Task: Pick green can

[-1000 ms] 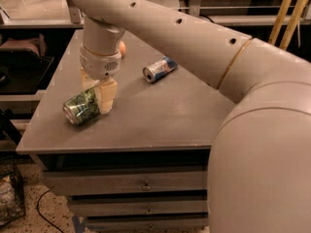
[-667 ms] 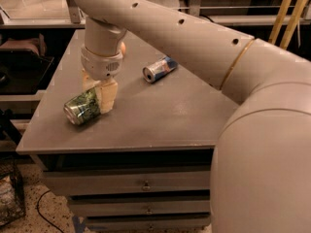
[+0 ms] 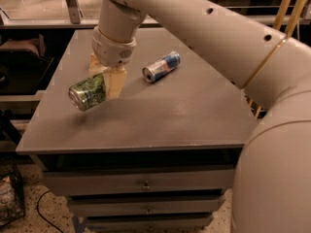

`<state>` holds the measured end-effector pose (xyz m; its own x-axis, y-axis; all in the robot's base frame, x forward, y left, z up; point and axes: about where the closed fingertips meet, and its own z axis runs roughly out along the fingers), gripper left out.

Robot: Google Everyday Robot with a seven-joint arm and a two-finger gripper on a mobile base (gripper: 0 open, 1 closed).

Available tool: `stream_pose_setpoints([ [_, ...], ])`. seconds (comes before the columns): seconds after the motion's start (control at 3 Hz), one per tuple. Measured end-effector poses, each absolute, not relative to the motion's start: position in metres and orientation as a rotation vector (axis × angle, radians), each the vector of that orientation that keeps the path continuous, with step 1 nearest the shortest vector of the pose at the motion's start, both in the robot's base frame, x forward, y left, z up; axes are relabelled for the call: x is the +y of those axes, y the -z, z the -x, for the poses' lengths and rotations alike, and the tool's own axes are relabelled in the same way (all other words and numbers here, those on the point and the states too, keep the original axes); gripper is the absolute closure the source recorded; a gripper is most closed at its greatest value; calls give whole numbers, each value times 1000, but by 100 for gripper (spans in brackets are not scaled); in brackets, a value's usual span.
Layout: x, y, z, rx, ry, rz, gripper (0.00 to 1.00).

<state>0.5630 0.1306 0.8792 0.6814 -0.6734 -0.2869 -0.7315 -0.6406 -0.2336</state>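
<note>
The green can [image 3: 87, 91], stout with a mottled green leafy pattern and a silver end, hangs on its side a little above the left part of the grey table [image 3: 160, 115]. My gripper [image 3: 106, 81] is shut on the can's right end, its pale fingers [image 3: 115, 81] clasping it. A faint shadow lies on the table under the can. The large beige arm [image 3: 204, 28] reaches in from the upper right.
A slimmer blue-and-silver can [image 3: 161, 66] lies on its side on the table, to the right of the gripper. The table has drawers [image 3: 146, 184] below its front edge. Dark furniture [image 3: 22, 62] stands to the left.
The green can lay on the table with the gripper around it; now the gripper has lifted it clear of the surface. The blue-and-silver can has not moved.
</note>
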Motion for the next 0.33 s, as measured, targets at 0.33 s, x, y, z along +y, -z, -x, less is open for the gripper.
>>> stream_pose_setpoints([
  [0.33,127,-897,-561,1086,-231,2527,100],
])
